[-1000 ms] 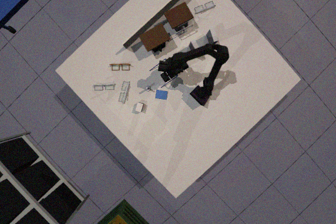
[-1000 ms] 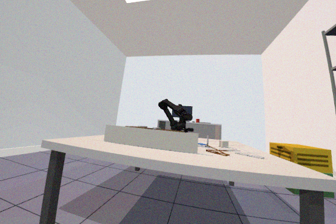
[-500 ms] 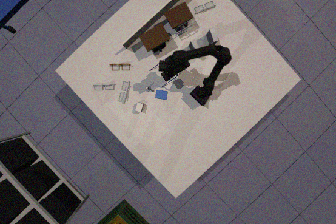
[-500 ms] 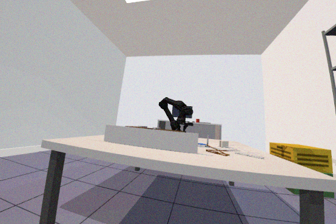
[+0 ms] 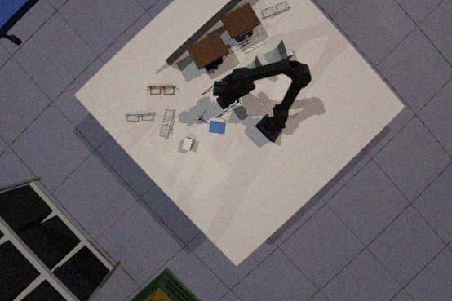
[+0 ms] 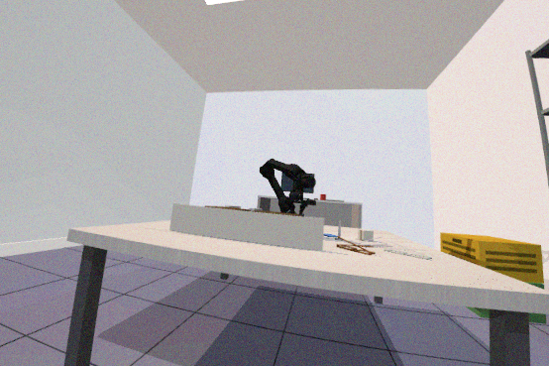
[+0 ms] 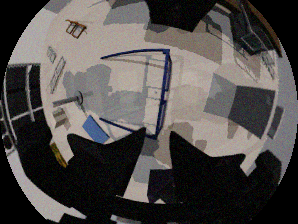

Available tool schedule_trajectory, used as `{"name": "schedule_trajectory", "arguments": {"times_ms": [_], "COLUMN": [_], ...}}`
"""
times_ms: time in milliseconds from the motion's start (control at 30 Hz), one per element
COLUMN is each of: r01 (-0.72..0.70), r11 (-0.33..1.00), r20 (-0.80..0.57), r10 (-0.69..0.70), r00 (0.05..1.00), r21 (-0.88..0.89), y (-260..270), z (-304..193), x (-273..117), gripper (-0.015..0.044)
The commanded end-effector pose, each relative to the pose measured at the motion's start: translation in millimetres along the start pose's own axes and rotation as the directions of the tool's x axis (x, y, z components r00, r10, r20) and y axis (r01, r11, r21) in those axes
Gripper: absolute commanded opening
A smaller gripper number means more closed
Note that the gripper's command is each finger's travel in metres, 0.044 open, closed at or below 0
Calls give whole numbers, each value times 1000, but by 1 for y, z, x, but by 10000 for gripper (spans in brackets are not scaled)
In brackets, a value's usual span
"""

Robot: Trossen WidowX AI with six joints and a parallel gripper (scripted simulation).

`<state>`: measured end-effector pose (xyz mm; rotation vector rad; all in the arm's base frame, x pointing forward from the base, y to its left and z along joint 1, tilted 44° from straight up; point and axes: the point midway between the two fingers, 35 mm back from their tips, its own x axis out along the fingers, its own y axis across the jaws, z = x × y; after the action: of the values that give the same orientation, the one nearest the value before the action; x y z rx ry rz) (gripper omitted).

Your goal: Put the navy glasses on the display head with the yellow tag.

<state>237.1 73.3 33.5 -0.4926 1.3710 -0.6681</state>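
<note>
Evidently the jaws stood partly apart, gripping nothing, with the navy glasses beyond their tips and off either head; seating, straightening and final withdrawal remained.

Pale tabletop, brown-framed glasses, blue rectangle, small white block

Top cam overhead, far; ext low, tableside; wrist close; all share table.
</note>
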Motion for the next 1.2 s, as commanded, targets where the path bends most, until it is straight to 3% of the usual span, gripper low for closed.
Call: {"name": "schedule_trajectory", "arguments": {"times_ms": [0,1167], "r01": [-1,0], "r11": [1000,1000], "r20": [-4,-3], "r10": [1,0], "r00": [1000,1000], "r21": [-7,-7], "y": [1,2], "z": [0,0], "x": [0,51], "gripper": [140,140]}}
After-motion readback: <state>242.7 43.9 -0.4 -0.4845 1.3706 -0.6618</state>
